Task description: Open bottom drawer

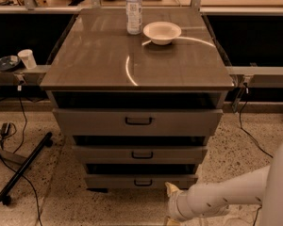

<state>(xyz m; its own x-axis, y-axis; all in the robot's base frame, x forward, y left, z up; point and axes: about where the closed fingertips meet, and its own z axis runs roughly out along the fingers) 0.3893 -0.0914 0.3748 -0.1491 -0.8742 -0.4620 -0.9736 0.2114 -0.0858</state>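
The bottom drawer (113, 181) is the lowest, narrowest front of a grey-brown cabinet, with a small black loop handle (143, 182). Its front sits about flush with the fronts above. My gripper (170, 189) reaches in from the lower right on a white arm (226, 197). Its tip is just below and right of the handle, close to the drawer's lower edge. I cannot see contact with the handle.
The mid drawer (139, 154) and top drawer (138, 121) are above. On the cabinet top (108, 55) stand a water bottle (134, 9) and a white bowl (162, 32). A black stand leg (22, 168) and cables lie on the floor at left. A paper cup (27, 58) sits on the left shelf.
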